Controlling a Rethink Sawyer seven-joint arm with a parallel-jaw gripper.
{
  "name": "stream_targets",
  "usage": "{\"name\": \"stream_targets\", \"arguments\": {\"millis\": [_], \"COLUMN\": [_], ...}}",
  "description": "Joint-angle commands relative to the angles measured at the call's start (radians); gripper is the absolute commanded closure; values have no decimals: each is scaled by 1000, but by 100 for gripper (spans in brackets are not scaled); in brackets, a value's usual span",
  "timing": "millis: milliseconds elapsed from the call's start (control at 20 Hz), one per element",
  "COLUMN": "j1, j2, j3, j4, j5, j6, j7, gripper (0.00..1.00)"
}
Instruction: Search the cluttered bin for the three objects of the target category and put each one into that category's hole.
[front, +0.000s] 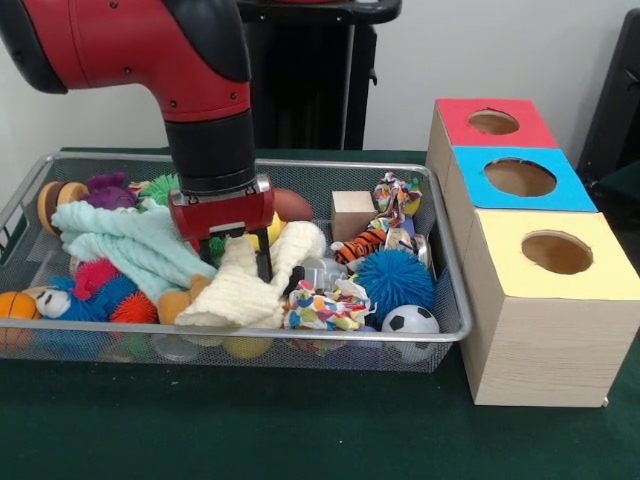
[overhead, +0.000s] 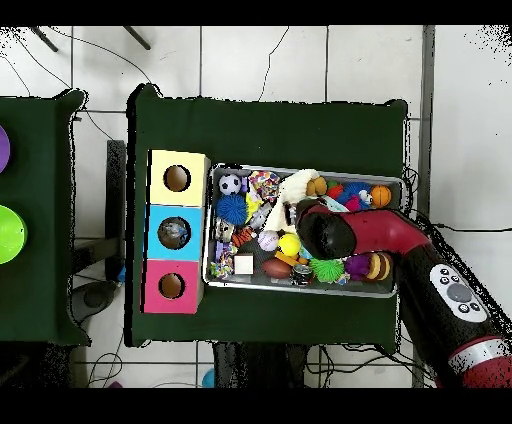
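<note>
The wire mesh bin (front: 300, 163) is full of toys and also shows in the overhead view (overhead: 330, 171). My gripper (front: 238, 258) reaches down into its middle. It is open, with one black finger (front: 265, 265) on each side of a fold of the cream cloth (front: 245, 295). A mint green cloth (front: 130, 245) lies just left of it. Three wooden boxes stand right of the bin, with holes in red (front: 493, 122), blue (front: 520, 177) and yellow (front: 556, 252) tops. In the overhead view the arm (overhead: 330, 232) hides the gripper.
In the bin lie a blue spiky ball (front: 393, 282), a soccer ball (front: 410, 322), a wooden cube (front: 352, 213), a tiger toy (front: 362, 245), a colourful rag (front: 325, 308), a small basketball (front: 15, 305) and a purple toy (front: 108, 190). The table has a dark green cover (front: 250, 430).
</note>
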Motion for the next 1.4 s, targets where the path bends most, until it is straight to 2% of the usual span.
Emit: {"name": "stream_targets", "arguments": {"millis": [50, 400, 650, 850, 1400], "j1": [78, 184, 233, 240, 232], "j2": [-57, -112, -111, -91, -48], "j3": [-108, -210, -258, -271, -283], "j4": [-68, -100, -132, -153, -167], "j5": [9, 9, 18, 28, 48], "j6": [5, 86, 130, 149, 111], "j7": [146, 150, 108, 74, 58], "gripper": [0, 0, 0, 0, 0]}}
